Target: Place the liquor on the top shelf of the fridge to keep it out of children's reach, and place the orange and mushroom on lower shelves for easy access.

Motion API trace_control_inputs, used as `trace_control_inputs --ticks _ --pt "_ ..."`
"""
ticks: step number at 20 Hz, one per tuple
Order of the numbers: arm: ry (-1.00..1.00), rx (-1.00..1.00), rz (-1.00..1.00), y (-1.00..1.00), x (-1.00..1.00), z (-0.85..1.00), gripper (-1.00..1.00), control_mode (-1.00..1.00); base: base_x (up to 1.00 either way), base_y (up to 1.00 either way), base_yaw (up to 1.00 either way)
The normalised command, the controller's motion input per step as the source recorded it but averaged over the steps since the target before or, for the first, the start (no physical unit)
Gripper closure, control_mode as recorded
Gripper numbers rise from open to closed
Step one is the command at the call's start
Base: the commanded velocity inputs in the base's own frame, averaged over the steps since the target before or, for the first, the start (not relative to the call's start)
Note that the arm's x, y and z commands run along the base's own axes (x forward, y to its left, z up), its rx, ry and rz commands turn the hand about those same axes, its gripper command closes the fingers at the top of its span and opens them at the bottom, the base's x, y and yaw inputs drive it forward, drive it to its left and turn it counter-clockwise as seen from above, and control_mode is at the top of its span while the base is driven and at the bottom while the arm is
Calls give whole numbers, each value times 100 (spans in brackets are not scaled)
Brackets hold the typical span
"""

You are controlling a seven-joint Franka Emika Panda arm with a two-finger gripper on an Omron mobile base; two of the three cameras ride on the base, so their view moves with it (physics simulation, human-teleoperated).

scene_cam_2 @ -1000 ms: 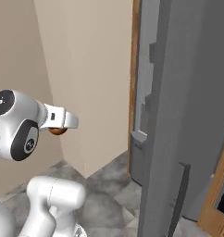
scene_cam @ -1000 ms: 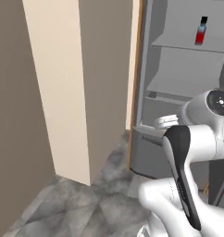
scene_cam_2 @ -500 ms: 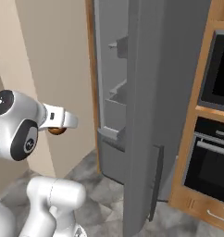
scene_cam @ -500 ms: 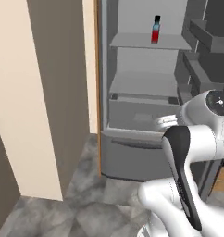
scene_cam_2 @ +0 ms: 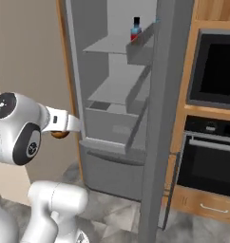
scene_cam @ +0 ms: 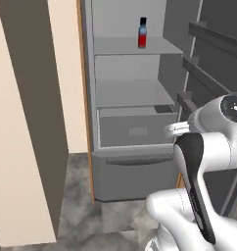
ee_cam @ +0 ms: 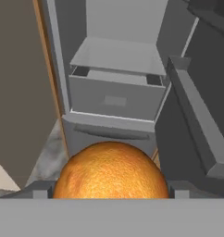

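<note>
You have the orange (ee_cam: 111, 170), round with a pebbled skin, clamped between the gripper's (ee_cam: 111, 192) jaws in front of the open fridge (scene_cam: 135, 162). The liquor (scene_cam: 142, 33) stands upright on the top shelf (scene_cam: 115, 46), a thin flat grey board. Below it lies a lower shelf (scene_cam: 130, 93), bare and smooth, then the grey box drawer (scene_cam: 135, 130). A wood-brown edge (scene_cam: 84, 98) borders the fridge; black ovens (scene_cam_2: 212, 118) sit beside it over mottled grey floor (scene_cam: 76, 201).

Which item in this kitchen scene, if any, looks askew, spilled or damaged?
Nothing stands out. The small blue-and-red bottle stands upright on the tall grey fridge's highest board, and the round orange ball sits whole in the gripper.
</note>
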Motion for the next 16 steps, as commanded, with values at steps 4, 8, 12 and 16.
trace_control_inputs --ticks 4,8,12,16 --pt "0 0 0 0 0 0 100 100 65 73 -29" --pt "0 0 0 0 0 0 100 100 78 16 -31" --pt "0 0 0 0 0 0 100 100 76 0 -30" --pt "0 0 0 0 0 0 100 100 66 0 -27"
